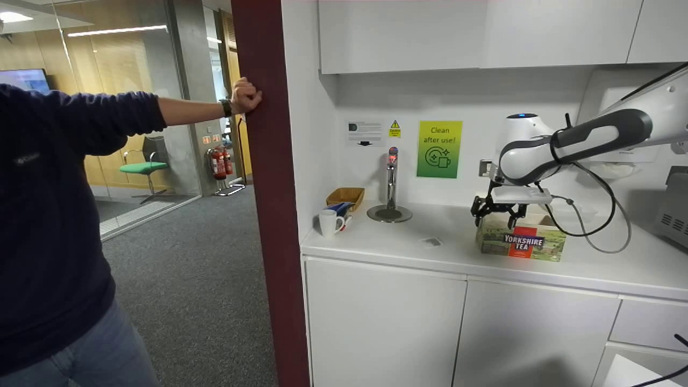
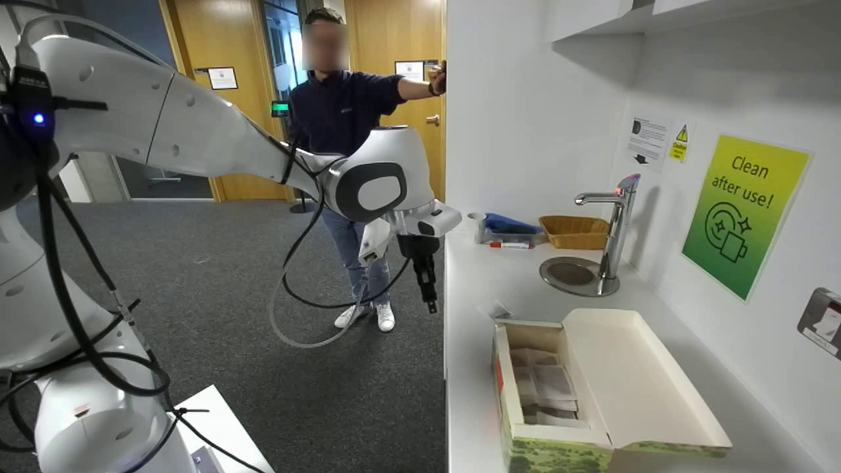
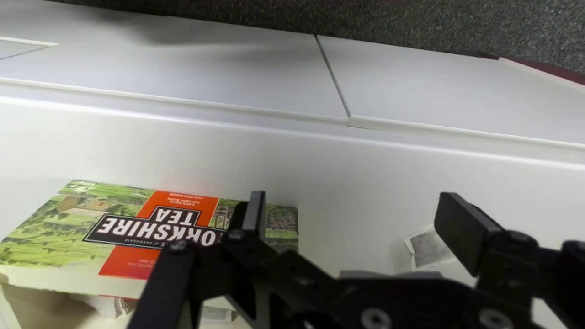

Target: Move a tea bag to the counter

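Note:
A tea bag (image 1: 431,242) lies flat on the white counter (image 1: 371,244), left of the Yorkshire Tea box (image 1: 545,247). The tea bag also shows on the counter in an exterior view (image 2: 501,310) and in the wrist view (image 3: 428,249), partly behind a finger. The box is open, its lid folded back, with several tea bags (image 2: 545,384) inside. My gripper (image 1: 494,220) is open and empty. In an exterior view the gripper (image 2: 430,305) hangs in front of the counter's edge. In the wrist view the fingers (image 3: 352,210) are wide apart.
A tap (image 1: 392,185) stands on a round drain plate at the back. A white mug (image 1: 329,223), a brown basket (image 1: 345,198) and a red marker (image 2: 511,245) are at the counter's end by the wall. Wall cupboards (image 1: 478,35) hang above. A person (image 2: 345,115) stands beyond the counter.

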Robot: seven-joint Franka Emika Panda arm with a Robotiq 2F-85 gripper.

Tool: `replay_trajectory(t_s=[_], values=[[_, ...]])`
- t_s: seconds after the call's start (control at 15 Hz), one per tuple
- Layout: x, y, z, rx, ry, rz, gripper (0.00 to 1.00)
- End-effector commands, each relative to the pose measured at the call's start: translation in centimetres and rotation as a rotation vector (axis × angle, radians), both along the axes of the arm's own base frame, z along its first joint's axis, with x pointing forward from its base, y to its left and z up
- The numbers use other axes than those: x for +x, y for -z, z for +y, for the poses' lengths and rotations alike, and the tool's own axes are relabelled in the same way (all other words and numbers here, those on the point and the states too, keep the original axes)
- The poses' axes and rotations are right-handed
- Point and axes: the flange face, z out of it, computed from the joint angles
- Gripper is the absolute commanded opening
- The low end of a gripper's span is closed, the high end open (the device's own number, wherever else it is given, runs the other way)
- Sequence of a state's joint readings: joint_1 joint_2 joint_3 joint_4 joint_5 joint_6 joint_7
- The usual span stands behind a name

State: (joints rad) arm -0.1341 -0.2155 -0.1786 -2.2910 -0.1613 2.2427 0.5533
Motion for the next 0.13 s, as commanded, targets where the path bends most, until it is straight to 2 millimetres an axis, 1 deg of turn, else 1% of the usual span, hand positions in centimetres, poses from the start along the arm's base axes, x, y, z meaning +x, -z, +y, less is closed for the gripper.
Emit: replay_trajectory(t_s=[0.0,0.07], values=[[0.0,0.0,-0.02,0.001,0.0,0.002,1.0],[-0.01,0.02,-0.01,0.001,-0.001,0.002,1.0]])
